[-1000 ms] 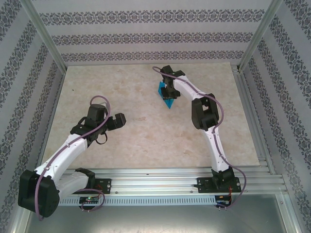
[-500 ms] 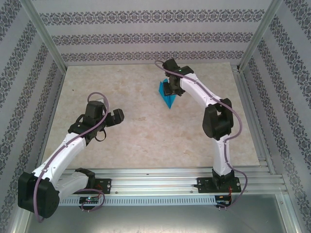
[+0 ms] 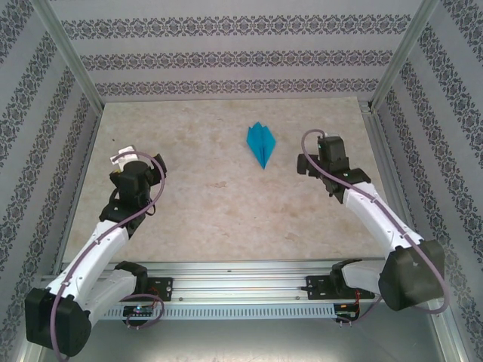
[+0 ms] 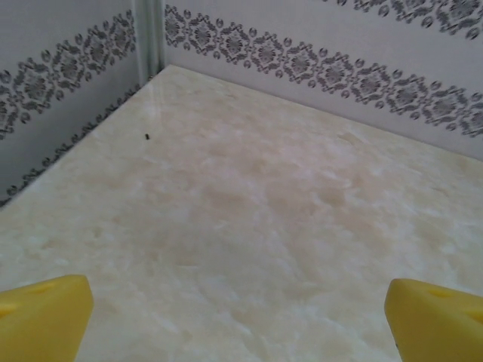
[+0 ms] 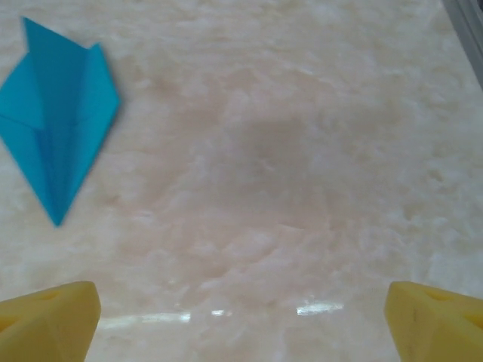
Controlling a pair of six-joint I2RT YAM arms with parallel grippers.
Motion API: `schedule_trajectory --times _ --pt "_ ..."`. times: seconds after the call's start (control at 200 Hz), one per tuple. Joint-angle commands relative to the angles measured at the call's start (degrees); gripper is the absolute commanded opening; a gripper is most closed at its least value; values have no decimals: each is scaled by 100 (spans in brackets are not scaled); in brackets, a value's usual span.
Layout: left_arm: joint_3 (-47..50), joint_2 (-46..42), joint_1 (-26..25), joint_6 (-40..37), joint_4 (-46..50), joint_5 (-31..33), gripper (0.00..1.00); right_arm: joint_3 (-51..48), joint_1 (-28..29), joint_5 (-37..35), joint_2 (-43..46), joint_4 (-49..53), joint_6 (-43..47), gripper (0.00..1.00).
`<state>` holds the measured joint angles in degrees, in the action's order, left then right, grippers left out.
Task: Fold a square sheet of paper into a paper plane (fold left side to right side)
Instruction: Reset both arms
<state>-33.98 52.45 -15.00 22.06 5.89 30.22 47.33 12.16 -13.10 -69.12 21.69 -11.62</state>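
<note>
The right gripper (image 3: 321, 154) has let go of the paper plane (image 3: 260, 142) and drawn back toward the table's right edge, its jaws now wide. The left gripper (image 3: 124, 164) has swung toward the left edge.

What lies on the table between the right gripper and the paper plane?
Nothing lies there. The stretch between the right gripper and the paper plane is bare table, as both the top external view and the right wrist view show.

surface: beige marbled table (image 3: 219, 215) | on it: teal paper plane (image 3: 260, 143), lying flat, far centre
</note>
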Motion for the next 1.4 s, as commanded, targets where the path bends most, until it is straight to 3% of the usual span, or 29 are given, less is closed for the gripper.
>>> schedule_trajectory --times 0.0,0.12,0.3,0.43,0.624,0.704,0.889,0.954,1.044,1.109,1.179,1.394 --pt "410 81 79 -898 -1120 735 100 -1006 -533 174 330 -2195 267 98" --pt "565 364 86 -1500 -1412 678 100 -1850 -964 197 114 -3606 672 98" --pt "809 1134 137 -2173 -2306 151 100 -1974 -1216 251 -835 -4966 903 98" --pt "1110 1437 291 -2255 -3152 -439 100 -2284 -1232 503 -1244 -6585 1063 98" --pt "1378 1750 428 -2386 -3917 -1200 100 -2725 -1276 942 -1950 -8079 1144 98" --pt "1530 1961 471 -2417 -4409 -1423 100 -2636 -1303 906 -1821 -7671 1119 98" --pt "1553 2595 638 -2554 -5442 -1722 100 -2667 -1339 807 -1891 -7851 1024 98" --pt "1433 3018 789 -2527 -5527 -2128 100 -2676 -1340 777 -1869 -7848 1025 98" --pt "1421 3824 836 -2530 -6361 -2175 100 -2686 -1332 783 -1873 -7873 1025 98" --pt "1073 3623 899 -2474 -5310 -2353 100 -2685 -1331 790 -1869 -7856 1031 98" --pt "1039 3682 1110 -2323 -5363 -2610 100 -2677 -1332 793 -1875 -7861 1038 98" --pt "1035 3695 1111 -2349 -5371 -2636 100 -2668 -1333 838 -1877 -7838 1048 98"
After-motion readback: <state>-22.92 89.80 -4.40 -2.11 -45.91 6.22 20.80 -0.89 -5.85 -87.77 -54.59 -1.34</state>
